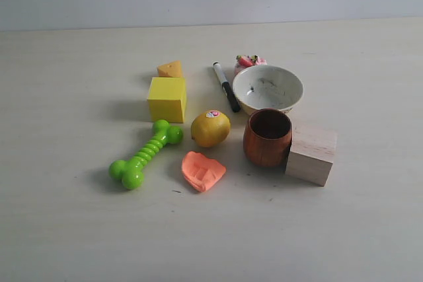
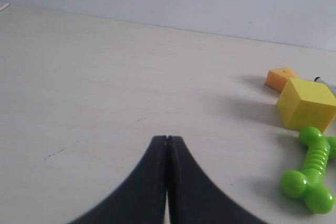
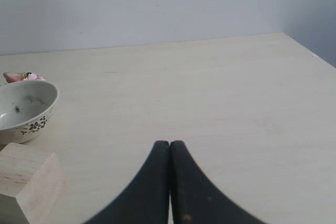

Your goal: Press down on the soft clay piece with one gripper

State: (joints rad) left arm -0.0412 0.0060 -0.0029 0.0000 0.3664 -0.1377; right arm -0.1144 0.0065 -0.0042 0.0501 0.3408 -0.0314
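The soft clay piece (image 1: 203,170) is seen as a flat, matte, salmon-orange lump of roughly heart-like outline, with a few ridged marks pressed into its top. It lies on the tabletop (image 1: 66,229) just in front of the yellow fruit (image 1: 211,128), between the green bone toy (image 1: 145,154) and the wooden cup (image 1: 267,138). The left gripper (image 2: 167,139) is held well above bare tabletop with its jaws pressed together, tips touching; the right gripper (image 3: 169,142) is posed likewise, its jaws closed on nothing. Neither arm is caught in the exterior view. Dark smudges are shown inside the white bowl (image 1: 291,100), and the cup's interior is seen as plain dark brown.
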